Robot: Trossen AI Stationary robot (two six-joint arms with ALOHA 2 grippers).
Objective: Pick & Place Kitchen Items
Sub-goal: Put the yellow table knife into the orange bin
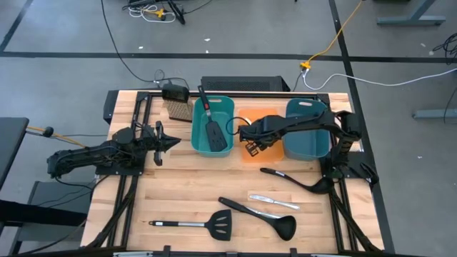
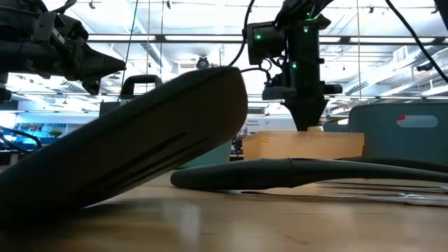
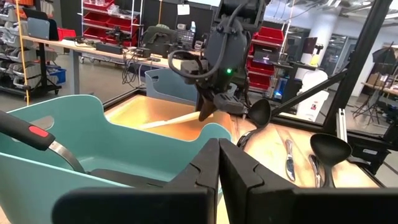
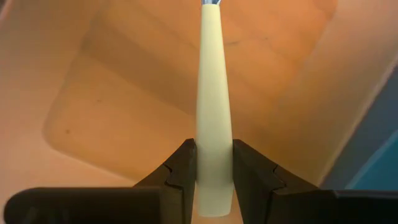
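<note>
My right gripper (image 1: 250,145) reaches down into the orange bin (image 1: 270,152), shut on the yellow-handled knife (image 4: 213,93). The knife's pale handle juts sideways from the fingers inside the bin (image 3: 166,122). My left gripper (image 1: 170,143) waits shut at the table's left, level, touching nothing. A red-and-black-handled spatula (image 1: 213,127) lies in the left teal bin (image 1: 198,139). On the bare wood lie two black ladles (image 1: 298,183) (image 1: 263,216), one silver table knife (image 1: 274,200), and a steel-handled spatula (image 1: 193,225). My right gripper pinches the knife's pale yellow handle near its free end (image 4: 214,180) between its two fingers (image 4: 184,169). The fingers come steeply from above and lie across the handle. The knife lies nearly level inside the orange bin; whether it touches the bin's floor I cannot tell.
A second teal bin (image 1: 308,132) stands right of the orange one, under my right arm. A tan-faced grater (image 1: 178,108) lies at the far edge, left of the bins. In the low view the spatula blade (image 2: 140,168) and a ladle (image 2: 280,173) fill the foreground.
</note>
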